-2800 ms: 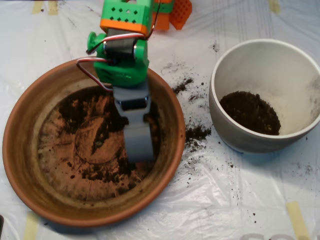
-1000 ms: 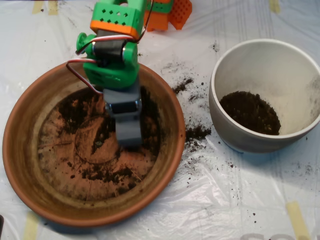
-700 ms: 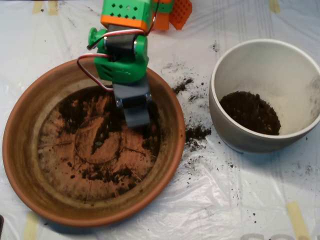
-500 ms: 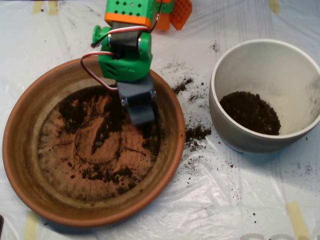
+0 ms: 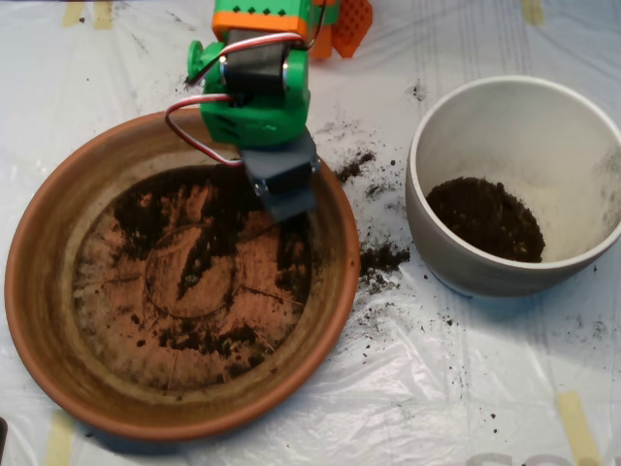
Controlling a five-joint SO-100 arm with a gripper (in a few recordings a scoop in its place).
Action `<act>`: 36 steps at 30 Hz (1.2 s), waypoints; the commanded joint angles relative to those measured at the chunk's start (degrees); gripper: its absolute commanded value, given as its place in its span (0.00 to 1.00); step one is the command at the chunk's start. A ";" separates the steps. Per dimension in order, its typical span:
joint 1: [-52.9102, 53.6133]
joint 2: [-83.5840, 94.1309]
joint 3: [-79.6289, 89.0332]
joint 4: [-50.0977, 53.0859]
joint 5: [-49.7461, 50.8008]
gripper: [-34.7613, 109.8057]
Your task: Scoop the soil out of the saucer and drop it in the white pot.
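Observation:
The terracotta saucer fills the left half of the overhead view. Thin patches of dark soil lie on its stained bottom, thickest near the upper middle and lower middle. My grey scoop hangs over the saucer's upper right part, just inside the rim, under the green and orange arm. The white pot stands at the right, apart from the saucer, with a heap of soil inside it.
Spilled soil lies on the plastic sheet between saucer and pot, with more crumbs higher up. An orange part stands at the top edge. Yellow tape strips hold the sheet down.
The scoop has shifted a little to the right, over the saucer's upper right part near the rim. Saucer and pot have stayed put.

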 commanded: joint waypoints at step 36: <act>-29.36 7.29 -49.22 21.88 18.98 0.24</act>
